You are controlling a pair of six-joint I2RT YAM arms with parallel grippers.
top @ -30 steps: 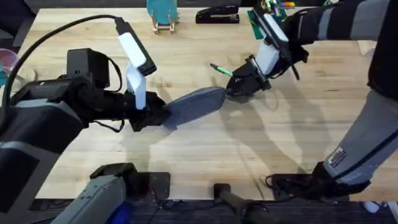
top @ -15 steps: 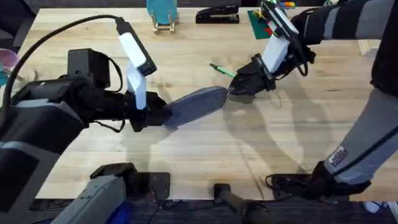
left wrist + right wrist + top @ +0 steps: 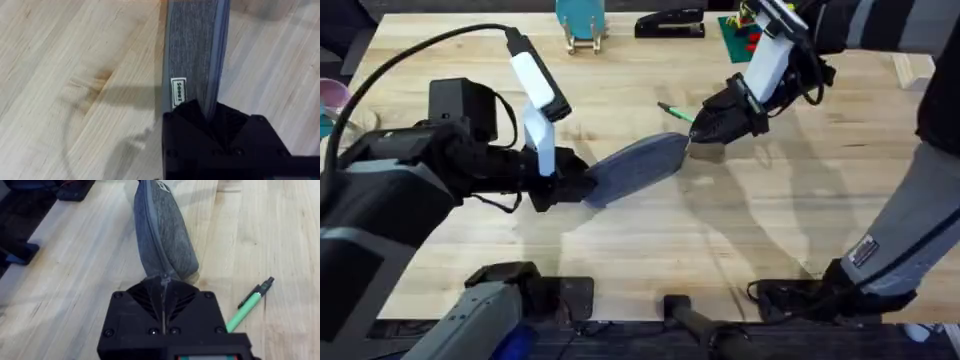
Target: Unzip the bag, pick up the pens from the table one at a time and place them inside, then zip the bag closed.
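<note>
**Pouch pinched at both ends, green pen loose beside it**

Left tool point(image 3: 563, 185): clamped on the near-left end of the blue-grey pencil pouch point(image 3: 632, 168), black fingers point(image 3: 210, 125) pressed together over the fabric edge just past a small white label point(image 3: 178, 93). Right tool point(image 3: 700, 132): closed tight at the far-right end of the same pouch, fingers point(image 3: 162, 297) meeting with no gap at the tip where the zipper line ends; whether pinching the zipper pull or the fabric itself, cannot tell.

Pouch stretched diagonally between the two tools, lying on the light wood desk point(image 3: 650, 250), zipper seam running along its length and looking shut in the right wrist view.

Bright green pen with a black end point(image 3: 675, 111) flat on the desk just beside the right tool, on the far side of the pouch tip, apart from the pouch.

Farther back along the desk's rear edge: black stapler point(image 3: 670, 23), and a teal object on a small wooden stand point(image 3: 582, 25).
</note>
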